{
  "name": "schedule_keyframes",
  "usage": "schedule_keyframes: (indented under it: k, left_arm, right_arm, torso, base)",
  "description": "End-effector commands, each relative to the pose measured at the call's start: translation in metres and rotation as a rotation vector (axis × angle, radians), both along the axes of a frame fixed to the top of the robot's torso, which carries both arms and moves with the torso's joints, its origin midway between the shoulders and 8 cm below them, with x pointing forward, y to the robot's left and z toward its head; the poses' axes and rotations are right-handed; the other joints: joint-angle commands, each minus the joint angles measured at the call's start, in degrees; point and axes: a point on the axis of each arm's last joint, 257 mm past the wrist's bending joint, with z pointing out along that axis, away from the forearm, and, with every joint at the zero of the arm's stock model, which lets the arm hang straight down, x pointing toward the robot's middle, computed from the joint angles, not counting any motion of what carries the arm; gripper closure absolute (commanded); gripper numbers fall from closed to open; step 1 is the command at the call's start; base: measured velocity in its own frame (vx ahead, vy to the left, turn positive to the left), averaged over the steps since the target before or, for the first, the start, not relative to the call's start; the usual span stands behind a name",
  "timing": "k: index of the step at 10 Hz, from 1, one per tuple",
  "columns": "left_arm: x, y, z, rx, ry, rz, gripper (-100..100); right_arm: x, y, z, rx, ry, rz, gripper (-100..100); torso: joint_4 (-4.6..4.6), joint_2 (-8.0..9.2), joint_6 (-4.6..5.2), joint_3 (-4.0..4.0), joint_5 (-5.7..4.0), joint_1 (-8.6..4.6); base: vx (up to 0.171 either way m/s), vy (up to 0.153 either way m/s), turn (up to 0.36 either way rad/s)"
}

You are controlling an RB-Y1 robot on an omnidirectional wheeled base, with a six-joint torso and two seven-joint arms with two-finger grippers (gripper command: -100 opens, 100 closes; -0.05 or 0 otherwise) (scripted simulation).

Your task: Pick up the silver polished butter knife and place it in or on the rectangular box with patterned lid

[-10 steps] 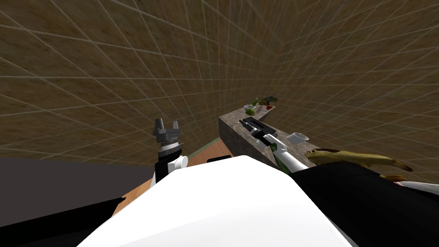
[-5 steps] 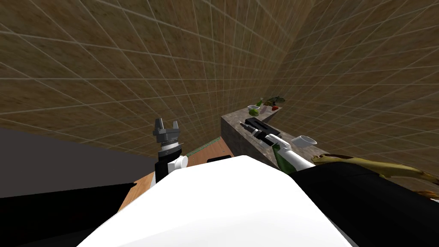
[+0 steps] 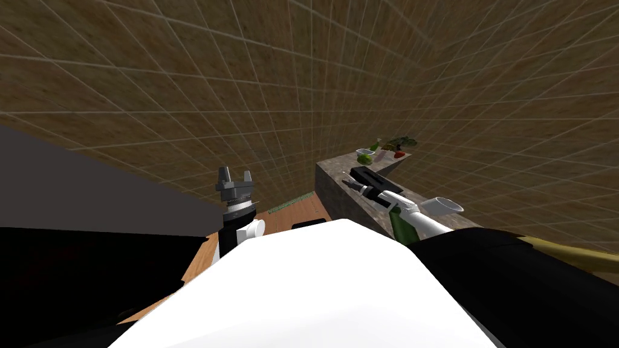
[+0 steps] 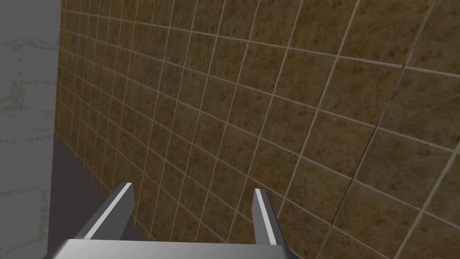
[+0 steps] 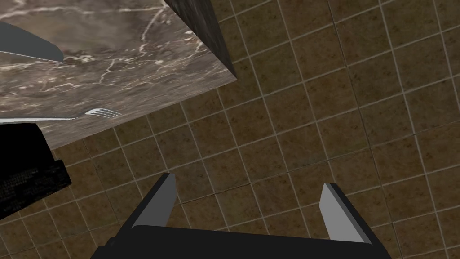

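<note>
Pointing up, the left end effector (image 4: 193,191) gapes wide, empty. The right end effector (image 5: 247,180), equally wide and empty, hangs past the corner of the counter (image 5: 148,67), facing the tiled wall. On the counter lie a fork (image 5: 101,112) and, beyond it, the knife (image 5: 31,47), grey blade showing. A white bowl (image 3: 447,205) sits by the right forearm, contents unclear.

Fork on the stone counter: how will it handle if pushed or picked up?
The fork looks thin and metallic, so probably stiff and light. It lies flat on the counter, so the open right claw may struggle to get under it. Its tines reach near the counter's edge; a push could slide it off.
</note>
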Motion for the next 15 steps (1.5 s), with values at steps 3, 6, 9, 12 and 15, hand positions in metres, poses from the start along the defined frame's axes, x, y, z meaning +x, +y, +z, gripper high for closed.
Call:
schedule_keyframes:
  k: [3,6,9,12,15]
  left_arm:
    - [0.000,0.000,0.000,0.000,0.000,0.000,0]
    - [0.000,0.000,0.000,0.000,0.000,0.000,0]
    - [0.000,0.000,0.000,0.000,0.000,0.000,0]
    - [0.000,0.000,0.000,0.000,0.000,0.000,0]
    - [0.000,0.000,0.000,0.000,0.000,0.000,0]
  right_arm:
    - [-0.026,-0.049,-0.042,-0.123,0.132,-0.020,-100]
    - [-0.049,-0.082,-0.066,-0.208,0.223,-0.028,-100]
    - [-0.088,-0.139,-0.091,-0.327,0.352,-0.058,-100]
    - [-0.124,-0.184,-0.103,-0.428,0.459,-0.072,-100]
    - [-0.124,-0.184,-0.104,-0.428,0.462,-0.072,0]
  torso:
    - [-0.01,-0.05,0.01,-0.03,0.01,0.07]
    - [0.00,-0.02,0.03,0.00,0.01,0.03]
    - [0.02,0.06,0.04,0.04,0.00,0.02]
    - [0.03,0.05,0.05,0.04,0.02,0.09]
    - [-0.01,-0.16,0.07,-0.07,0.00,0.03]
  base:
    - [-0.087,0.003,0.161]
    - [-0.085,0.002,0.154]
    - [-0.105,0.000,0.220]
    - [-0.103,0.021,0.157]
    - [-0.038,0.007,0.042]
